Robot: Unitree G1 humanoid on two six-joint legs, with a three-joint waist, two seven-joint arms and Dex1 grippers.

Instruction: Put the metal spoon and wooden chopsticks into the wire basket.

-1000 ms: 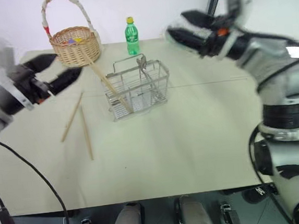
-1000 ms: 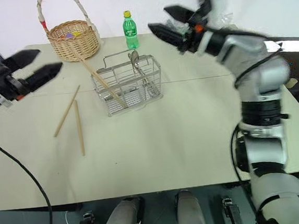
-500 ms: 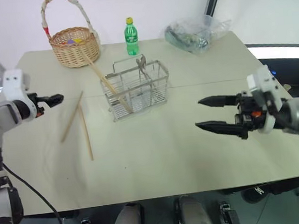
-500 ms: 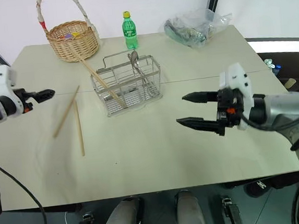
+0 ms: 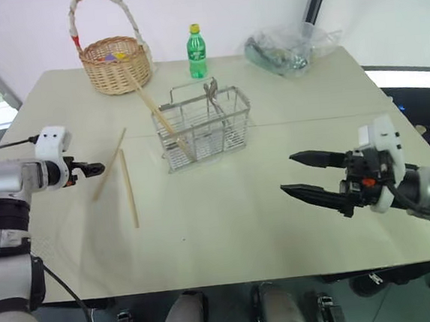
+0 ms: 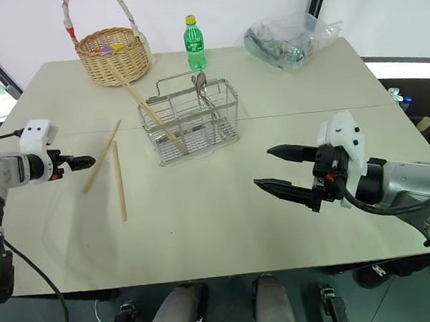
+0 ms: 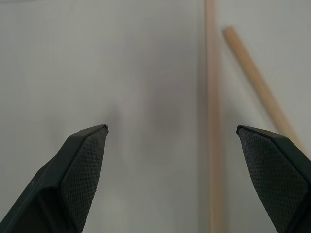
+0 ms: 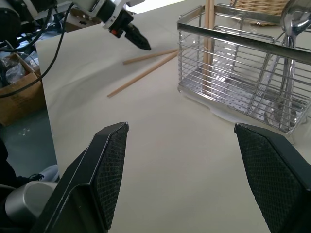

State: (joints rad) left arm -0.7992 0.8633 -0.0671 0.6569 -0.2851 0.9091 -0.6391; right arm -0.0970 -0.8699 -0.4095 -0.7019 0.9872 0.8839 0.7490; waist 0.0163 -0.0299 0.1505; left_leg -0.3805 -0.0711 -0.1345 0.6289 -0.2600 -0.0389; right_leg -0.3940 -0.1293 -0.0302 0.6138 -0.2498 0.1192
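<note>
Beige table (image 5: 228, 227), two loose wooden chopsticks (image 5: 128, 188), both hands (image 5: 95, 169) (image 5: 299, 175) spread, empty.

I cannot read any text, number or sign here. The green bottle (image 5: 195, 41) at the far side of the worktop (image 5: 228, 227) has a label, but its print is too small for me.
</note>
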